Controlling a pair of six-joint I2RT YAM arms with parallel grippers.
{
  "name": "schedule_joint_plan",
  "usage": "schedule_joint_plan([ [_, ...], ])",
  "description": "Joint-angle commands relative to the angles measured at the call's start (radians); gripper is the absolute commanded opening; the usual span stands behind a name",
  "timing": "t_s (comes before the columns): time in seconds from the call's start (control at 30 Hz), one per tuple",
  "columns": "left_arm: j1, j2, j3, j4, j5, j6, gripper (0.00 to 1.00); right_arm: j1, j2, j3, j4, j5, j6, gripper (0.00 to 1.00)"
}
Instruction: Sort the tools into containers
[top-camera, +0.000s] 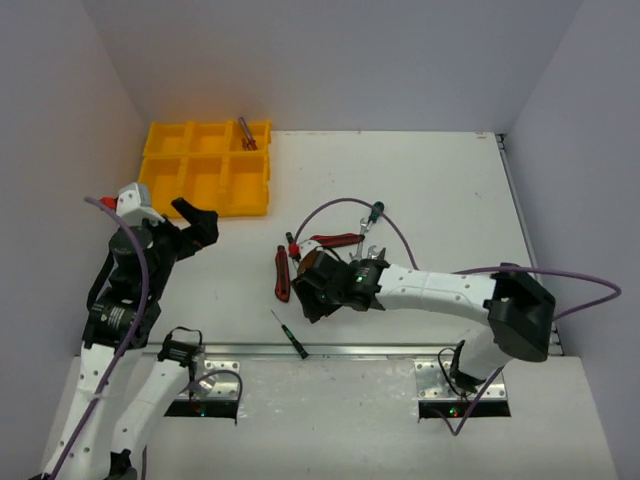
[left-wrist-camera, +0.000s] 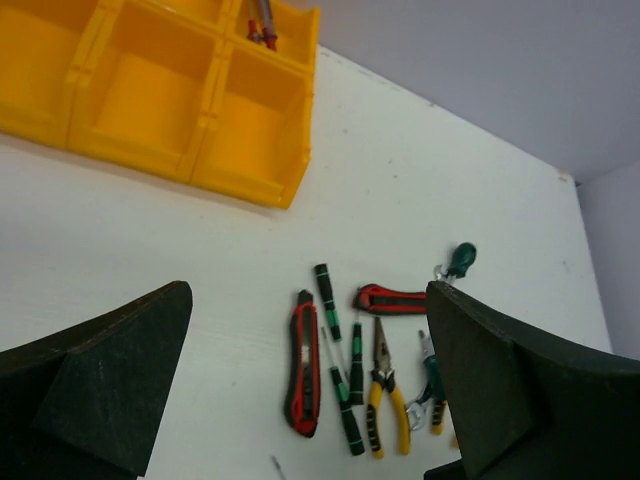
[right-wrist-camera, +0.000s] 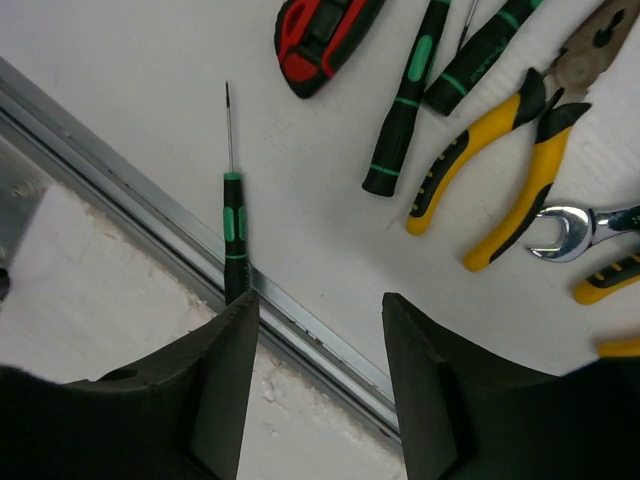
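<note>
At the back left of the bench (top-camera: 430, 190) sits the yellow tray (top-camera: 245, 208), and only its back right compartment has anything in it: two red-handled tools (top-camera: 246, 134), too small to name with confidence. The other five compartments look bare. By my reading the sorting is barely begun, since nearly all the tools lie loose on the bench, well apart from the tray. Just in front of the tray the left claw (top-camera: 195, 222) hovers with its fingers spread wide, nothing between them and no tool touched. Further right comes the pile: a red-black utility knife (top-camera: 282, 275), black screwdrivers with green bands (left-wrist-camera: 327, 290), yellow-handled pliers (right-wrist-camera: 510, 160), a silver wrench (right-wrist-camera: 560, 230), a red-handled piece (top-camera: 335, 240) and, at the back, a green-knobbed screwdriver (top-camera: 375, 212). One small green screwdriver (right-wrist-camera: 233, 225) lies apart from the rest at the near edge, its handle reaching the metal rail (right-wrist-camera: 130, 190) there. Over the near side of the pile hangs the right claw (right-wrist-camera: 320, 310), its fingers partway apart and gripping nothing. In the wrist view the small screwdriver's handle end runs under the tip of one finger — whether they touch I cannot tell.
</note>
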Motion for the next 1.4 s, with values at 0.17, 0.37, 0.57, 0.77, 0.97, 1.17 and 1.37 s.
schedule_joint_plan([
  [0.17, -0.021, -0.385, -0.089, -0.029, -0.262, 0.062, 1.0, 0.128, 0.279, 0.197, -0.016, 0.087, 0.01, 0.47],
  [0.37, -0.024, -0.373, -0.096, -0.026, -0.237, 0.059, 1.0, 0.157, 0.381, 0.249, -0.028, 0.089, 0.026, 0.47],
  [0.57, -0.024, -0.363, -0.099, -0.021, -0.225, 0.062, 1.0, 0.178, 0.432, 0.282, -0.037, 0.057, 0.04, 0.46],
  [0.77, -0.024, -0.376, -0.101, -0.019, -0.225, 0.062, 1.0, 0.179, 0.487, 0.309, -0.07, 0.072, 0.043, 0.25],
  [0.97, -0.024, -0.316, -0.107, 0.014, -0.137, 0.085, 1.0, 0.18, 0.496, 0.301, -0.08, 0.106, 0.041, 0.06],
  [1.17, -0.024, -0.103, -0.088, 0.032, 0.189, 0.032, 1.0, 0.144, 0.215, 0.198, -0.01, 0.151, 0.012, 0.0],
  [1.37, -0.024, -0.145, -0.277, 0.345, 0.573, -0.152, 1.0, -0.036, -0.174, -0.055, 0.138, -0.028, -0.015, 0.0],
])
